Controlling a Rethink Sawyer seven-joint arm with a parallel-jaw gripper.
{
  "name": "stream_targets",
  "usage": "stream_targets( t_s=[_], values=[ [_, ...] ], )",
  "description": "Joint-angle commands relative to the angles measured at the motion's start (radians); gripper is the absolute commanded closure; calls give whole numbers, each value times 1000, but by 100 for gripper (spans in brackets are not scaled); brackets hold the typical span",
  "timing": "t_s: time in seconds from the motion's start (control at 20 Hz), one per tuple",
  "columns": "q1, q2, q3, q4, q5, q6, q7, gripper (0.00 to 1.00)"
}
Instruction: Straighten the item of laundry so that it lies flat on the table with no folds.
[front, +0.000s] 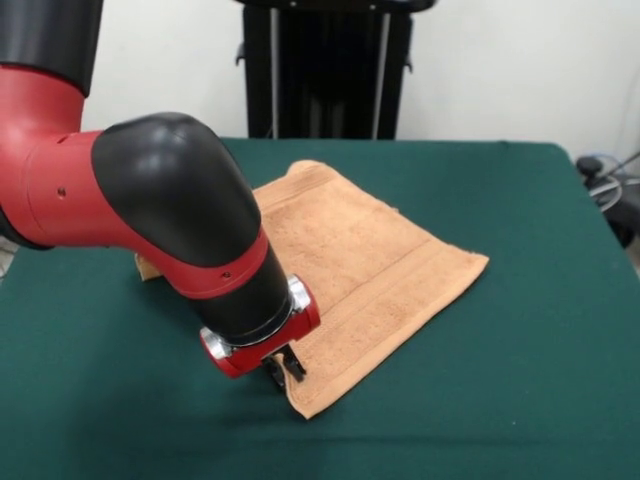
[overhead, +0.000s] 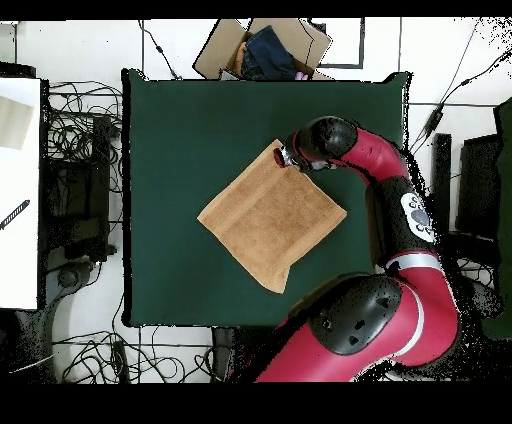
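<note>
— While the towel (front: 365, 275) lies mid-table (front: 540, 400), set cornerwise and nearly flat, where do we stand?

— Our gripper (front: 284, 371) hangs at the towel's front corner. Its fingers look drawn close, but we cannot tell whether they pinch cloth.

— And the step?

— We judge a flap remains by the towel's bottom corner, seen from overhead. Drag low and slowly, straight outward from the towel's middle, so nothing bunches.

Bright, even indoor light; soft shadows on table (front: 520, 300); no glare/blur.
</note>
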Motion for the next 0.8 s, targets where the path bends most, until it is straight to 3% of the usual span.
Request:
stream_targets(
  t_s=[0.05,0.8],
  values=[
    [74,166,-44,-95,8,-232,291,100],
    [113,186,-76,-152,49,-223,306,100]
  ],
)
